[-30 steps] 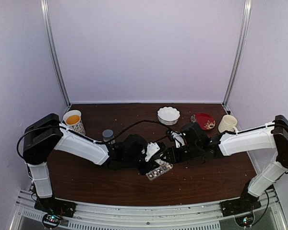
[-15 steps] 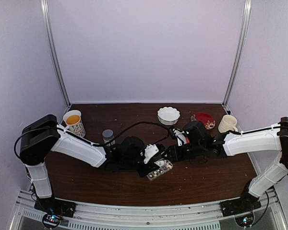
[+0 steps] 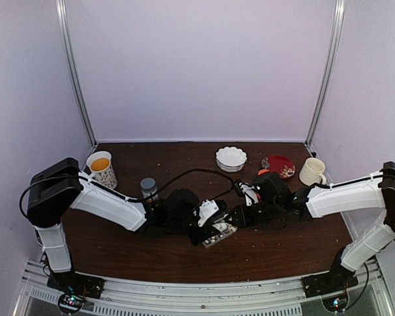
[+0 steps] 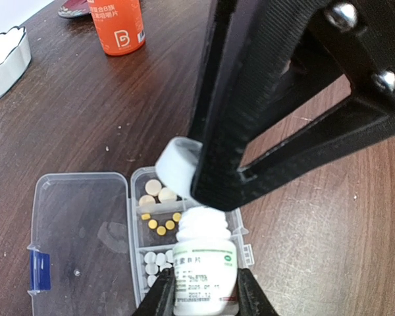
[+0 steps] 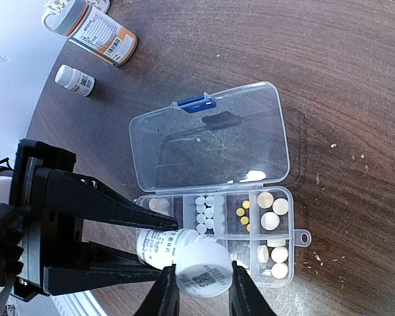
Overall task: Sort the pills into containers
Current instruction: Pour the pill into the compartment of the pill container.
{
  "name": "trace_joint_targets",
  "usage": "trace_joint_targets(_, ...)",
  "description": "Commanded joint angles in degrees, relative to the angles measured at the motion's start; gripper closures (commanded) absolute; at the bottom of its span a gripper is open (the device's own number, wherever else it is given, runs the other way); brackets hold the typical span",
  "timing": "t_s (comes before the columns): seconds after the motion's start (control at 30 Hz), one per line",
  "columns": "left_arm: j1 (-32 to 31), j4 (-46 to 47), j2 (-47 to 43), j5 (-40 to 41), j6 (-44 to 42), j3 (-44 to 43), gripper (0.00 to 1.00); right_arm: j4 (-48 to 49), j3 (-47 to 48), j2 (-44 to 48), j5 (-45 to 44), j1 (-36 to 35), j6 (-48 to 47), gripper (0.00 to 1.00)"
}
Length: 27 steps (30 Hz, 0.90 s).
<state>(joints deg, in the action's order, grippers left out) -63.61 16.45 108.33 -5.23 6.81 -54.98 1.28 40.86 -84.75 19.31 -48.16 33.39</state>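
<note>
Your left gripper is clamped on a small white bottle, a finger pressed to each side of the label, and it holds the bottle tipped, mouth slanting down; your right gripper is pinched around the white cap, and from the left wrist that cap sits off the bottle's neck, just up and to the left of it; both grippers meet at the middle of the table, right over the organizer box; the box lies open, its clear lid folded flat beside the compartments, with a blue latch on the lid's outer edge; the pills are down in the compartments, large round whitish tablets in some, a cluster of small yellow ones in another, rows of small white ones in a third; the bottle hangs over the compartment side, not the lid side; beyond the box in your left wrist view, an orange bottle stands upright and a scalloped bowl sits at the left edge; your right wrist view shows an orange-labelled bottle standing upright with a spare white vial near it.
</note>
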Motion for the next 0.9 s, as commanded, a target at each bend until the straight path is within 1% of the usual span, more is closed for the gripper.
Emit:
trace_joint_targets(0.0, -0.3, 0.1, 1.0, -0.3, 0.5, -1.8, 1.0, 2.5, -1.1, 0.5, 0.6, -1.3, 1.5, 1.0)
trace_joint_targets(0.27, -0.4, -1.0, 1.4, -0.4, 0.4, -2.5, 1.0, 4.8, -1.8, -1.3, 0.8, -2.9, 2.6, 1.0)
trace_joint_targets(0.47, -0.6, -1.5, 1.4, -0.5, 0.3, -2.8, 1.0, 1.6, -0.1, 2.8, -1.5, -2.8, 1.5, 1.0)
trace_joint_targets(0.6, -0.9, -1.6, 1.4, -0.6, 0.2, -2.8, 1.0, 2.0, -0.2, 3.8, -1.5, -2.8, 2.3, 1.0)
trace_joint_targets(0.7, -1.0, -1.7, 1.4, -0.8, 0.3, -2.7, 1.0, 5.4, -2.4, 2.1, 0.0, -3.4, 4.6, 1.0)
trace_joint_targets(0.87, -1.0, -2.3, 1.6, -0.5, 0.1, -2.9, 1.0, 8.8, -3.8, -4.8, 1.3, -6.1, 6.4, 1.0)
